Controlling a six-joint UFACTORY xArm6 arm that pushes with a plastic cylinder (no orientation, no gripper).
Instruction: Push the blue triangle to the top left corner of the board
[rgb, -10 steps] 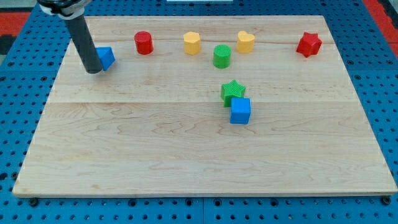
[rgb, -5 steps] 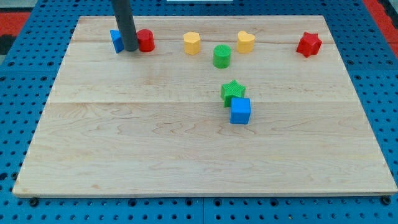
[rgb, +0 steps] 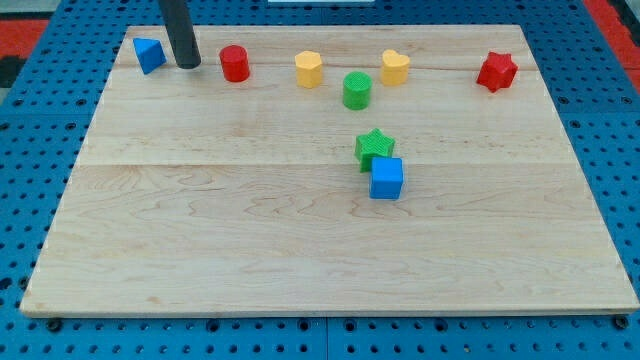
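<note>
The blue triangle (rgb: 149, 54) lies near the top left corner of the wooden board (rgb: 250, 250). My tip (rgb: 187, 64) stands just to its right, apart from it by a small gap, between it and the red cylinder (rgb: 234, 64).
Along the top stand a yellow hexagon, a yellow heart-shaped block (rgb: 309, 69) (rgb: 395, 67), a green cylinder (rgb: 357, 90) and a red star (rgb: 496, 71). A green star (rgb: 375, 147) touches a blue cube (rgb: 386, 178) near the board's middle.
The blue triangle has been pushed up and left, from beside the red cylinder toward the top left corner. My tip followed, moving left.
</note>
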